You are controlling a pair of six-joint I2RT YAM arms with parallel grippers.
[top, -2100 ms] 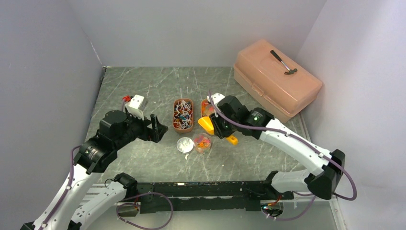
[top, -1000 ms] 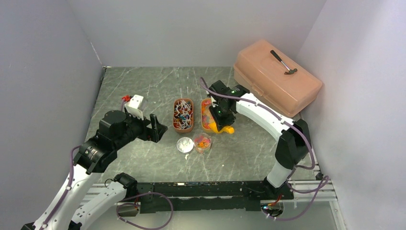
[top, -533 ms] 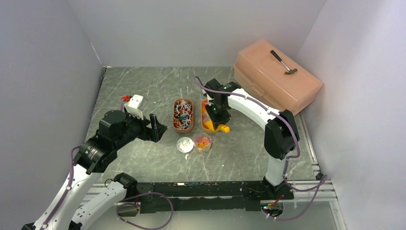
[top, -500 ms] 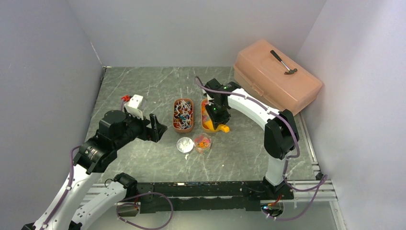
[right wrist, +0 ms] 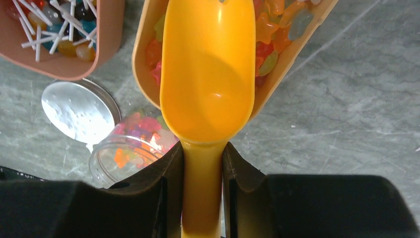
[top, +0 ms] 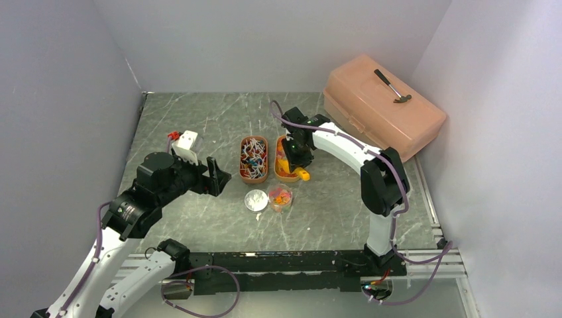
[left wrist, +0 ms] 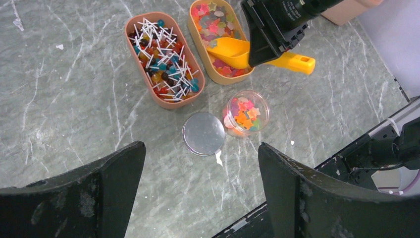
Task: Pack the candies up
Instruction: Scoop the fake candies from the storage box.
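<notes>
A grey-green marbled table (top: 199, 126) is sitting inside plain pale walls (top: 265, 40), with a peach plastic toolbox (top: 384, 109) lying at the far right corner and a hammer (top: 392, 86) resting on its lid. A small white part (top: 189, 141) is mounted on the left arm. Around the middle of the table two oblong trays are lying side by side: the left tray (left wrist: 130, 30) is holding round stick candies (left wrist: 163, 57), and the right tray (left wrist: 218, 78) is holding star-shaped gummy candies (left wrist: 213, 20). Just toward the near edge a clear round jar (left wrist: 246, 113) is holding more gummies, with a round lid (left wrist: 203, 133) lying flat beside it. The right gripper (right wrist: 202, 163) is squeezing the handle of an orange scoop (right wrist: 208, 79) between its fingers, and the scoop's bowl is lying over the near end of the gummy tray. Only the right wrist view is showing that the bowl is empty; the left wrist view is showing the candy shapes that the top view is blurring. The left gripper (left wrist: 200, 148) is hanging wide apart to the left of the lid, holding nothing.
</notes>
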